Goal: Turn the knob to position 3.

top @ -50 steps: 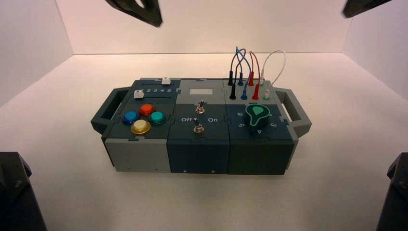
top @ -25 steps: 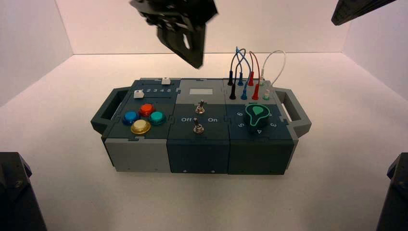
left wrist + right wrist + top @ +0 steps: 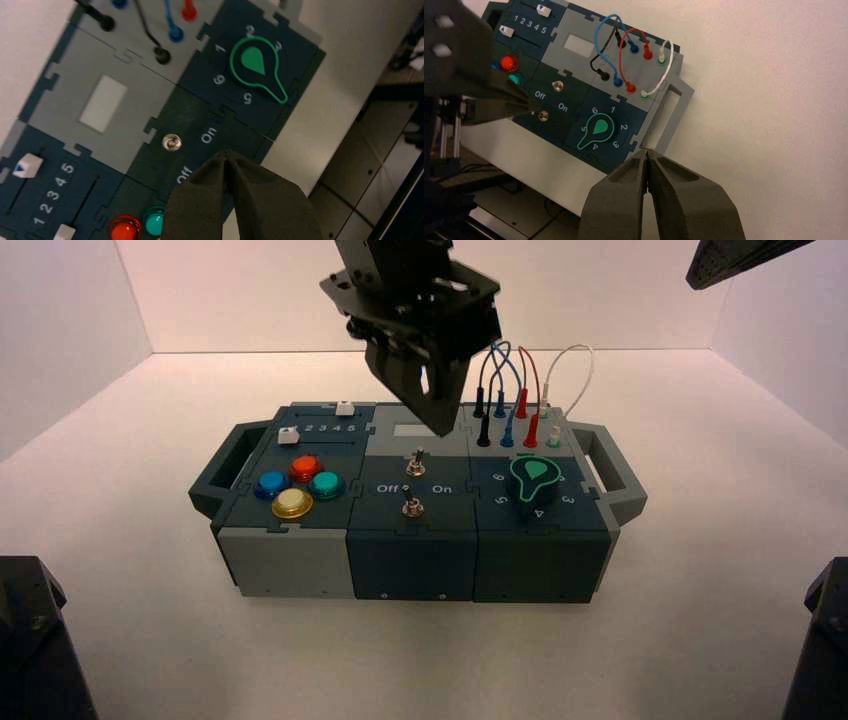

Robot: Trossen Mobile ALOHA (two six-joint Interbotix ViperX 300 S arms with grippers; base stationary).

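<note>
The dark green knob (image 3: 535,478) with a light-green rim sits on the box's right section, near the front. In the wrist views the knob (image 3: 255,62) (image 3: 599,127) points its tip toward the dial's 4, on the side nearer the 5. The digit 3 (image 3: 278,46) (image 3: 616,144) is one mark further round. My left gripper (image 3: 440,427) (image 3: 227,154) hangs shut and empty above the box's middle section, left of the knob and not touching it. My right gripper (image 3: 646,152) is shut, held high off the box's right side; its fingertips show in the high view.
Two metal toggle switches (image 3: 417,462) with Off/On lettering lie under the left gripper. Wires (image 3: 510,380) plugged into sockets rise just behind the knob. Coloured push buttons (image 3: 297,485) and two white sliders (image 3: 290,435) occupy the left section. A handle (image 3: 610,470) juts from the box's right end.
The left arm has come down and rightward from the upper left and now hangs over the box's middle section. The knob has not visibly moved; the right arm has moved slightly left.
</note>
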